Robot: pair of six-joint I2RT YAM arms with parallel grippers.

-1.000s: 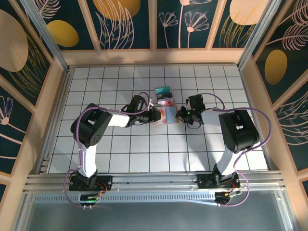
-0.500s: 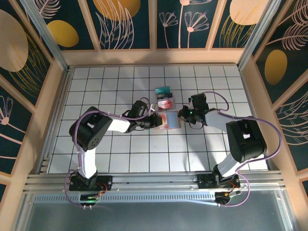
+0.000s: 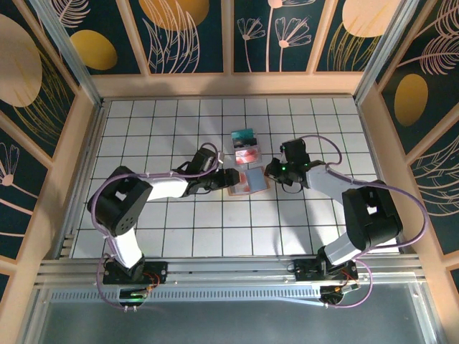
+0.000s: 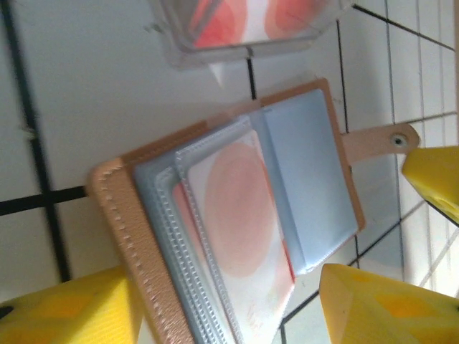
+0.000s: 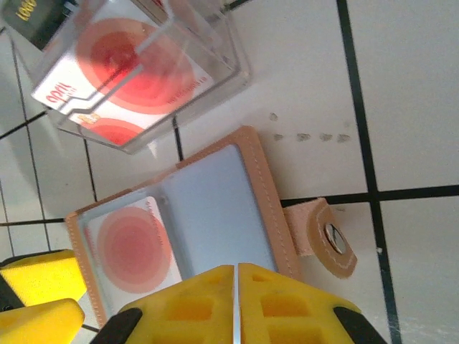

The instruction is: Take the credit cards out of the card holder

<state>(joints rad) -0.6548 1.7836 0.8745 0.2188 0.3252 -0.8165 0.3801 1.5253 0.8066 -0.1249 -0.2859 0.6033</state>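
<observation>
The tan-brown card holder [image 3: 249, 181] lies open on the tiles with its blue-grey inner face [image 5: 215, 208] up and its side tab [image 5: 323, 236] free. A white/pink credit card with a red spot [image 4: 240, 215] sits in a clear sleeve of the holder. My left gripper [image 4: 229, 315] is open, its yellow fingers [image 4: 64, 308] standing on either side of the holder's end. My right gripper [image 5: 235, 301] is shut, fingers pressed together over the holder's edge near the tab; I cannot tell if a thin flap is pinched. From above, the left gripper [image 3: 228, 179] and the right gripper [image 3: 271, 170] flank the holder.
A clear plastic box [image 3: 246, 153] with red-spot cards [image 5: 136, 64] stands just beyond the holder, and a teal card [image 3: 244, 135] lies behind it. Wooden walls ring the white tiled floor [image 3: 179, 229].
The left gripper has opened and now straddles the holder's end. The holder has dropped flat and open on the tiles, blue-grey face up. The right gripper has risen a little.
</observation>
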